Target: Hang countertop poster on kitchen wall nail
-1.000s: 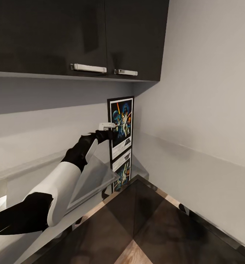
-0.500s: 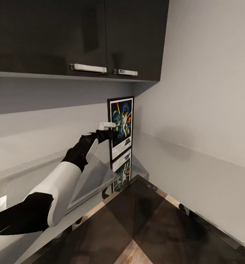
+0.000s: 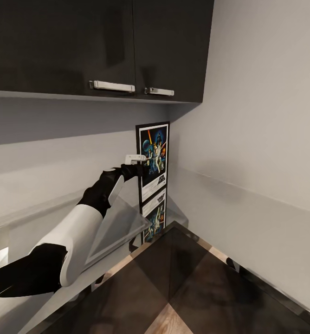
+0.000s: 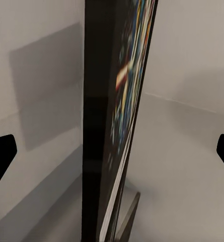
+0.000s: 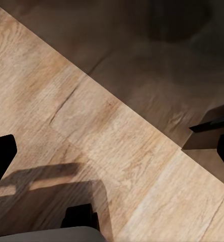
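- The poster stands upright in the corner where two pale walls meet, long axis vertical, printed face turned toward my head camera and out over the kitchen countertop.
- Its lower edge rests on the glossy worktop, which mirrors the poster directly beneath it.
- My left gripper is level with the poster's middle, at its left frame edge.
- In the left wrist view the poster appears edge-on, black frame nearest me, running through the centre between my two fingertips.
- The fingertips sit wide apart at the picture's margins, clear of the frame on both sides: left claw released, gripping nothing.
- Open room: bare wall to the poster's right; dark wall cabinets overhang well above its top edge.
- My right gripper is spread wide, holding nothing, over a wooden floor.
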You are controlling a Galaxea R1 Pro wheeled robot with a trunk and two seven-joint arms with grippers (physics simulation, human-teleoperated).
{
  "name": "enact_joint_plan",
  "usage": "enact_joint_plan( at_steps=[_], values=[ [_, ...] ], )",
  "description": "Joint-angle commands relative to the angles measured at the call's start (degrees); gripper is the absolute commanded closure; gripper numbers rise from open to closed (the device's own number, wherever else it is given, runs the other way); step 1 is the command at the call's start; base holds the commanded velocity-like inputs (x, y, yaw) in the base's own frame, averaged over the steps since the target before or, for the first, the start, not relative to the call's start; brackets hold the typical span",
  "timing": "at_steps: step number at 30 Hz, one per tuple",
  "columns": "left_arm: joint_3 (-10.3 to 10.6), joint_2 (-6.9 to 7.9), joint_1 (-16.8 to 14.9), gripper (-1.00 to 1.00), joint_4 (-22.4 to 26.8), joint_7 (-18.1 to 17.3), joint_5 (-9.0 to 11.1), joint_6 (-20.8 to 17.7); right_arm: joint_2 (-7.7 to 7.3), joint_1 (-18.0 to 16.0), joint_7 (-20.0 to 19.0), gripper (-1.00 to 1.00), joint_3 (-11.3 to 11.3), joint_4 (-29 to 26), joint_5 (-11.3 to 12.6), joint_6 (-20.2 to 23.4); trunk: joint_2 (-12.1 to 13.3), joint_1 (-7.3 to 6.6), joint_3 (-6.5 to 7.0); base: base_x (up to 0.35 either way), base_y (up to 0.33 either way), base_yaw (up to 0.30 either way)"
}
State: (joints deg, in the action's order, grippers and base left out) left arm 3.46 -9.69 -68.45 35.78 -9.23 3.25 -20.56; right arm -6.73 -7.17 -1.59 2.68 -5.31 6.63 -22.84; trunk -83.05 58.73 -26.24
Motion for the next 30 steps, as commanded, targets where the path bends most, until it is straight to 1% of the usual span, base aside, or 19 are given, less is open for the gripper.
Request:
enact_joint_plan(
  at_steps=[1, 14, 20, 30],
  values=[
    [0.07, 0.01, -0.03, -1.00, 0.08, 0.00, 0.34, -0.35, 0.02, -0.03, -0.17, -1.00, 0.22, 0.04, 0.23, -0.19, -0.03, 0.00, -0.06, 0.000, 0.000, 0.000],
    [0.02, 0.10, -0.03, -1.00, 0.11, 0.00, 0.30, -0.26, 0.03, -0.03, -0.17, -1.00, 0.22, 0.04, 0.23, -0.19, -0.03, 0.00, -0.06, 0.000, 0.000, 0.000],
    [-0.02, 0.11, -0.03, -1.00, 0.10, -0.02, 0.31, -0.20, 0.04, -0.03, -0.17, -1.00, 0.22, 0.04, 0.23, -0.19, -0.03, 0.00, -0.06, 0.080, 0.000, 0.000],
    [-0.04, 0.11, -0.04, -1.00, 0.16, -0.11, 0.35, -0.18, 0.05, -0.03, -0.17, -1.00, 0.22, 0.04, 0.23, -0.19, -0.03, 0.00, -0.06, 0.008, 0.000, 0.000]
  ],
)
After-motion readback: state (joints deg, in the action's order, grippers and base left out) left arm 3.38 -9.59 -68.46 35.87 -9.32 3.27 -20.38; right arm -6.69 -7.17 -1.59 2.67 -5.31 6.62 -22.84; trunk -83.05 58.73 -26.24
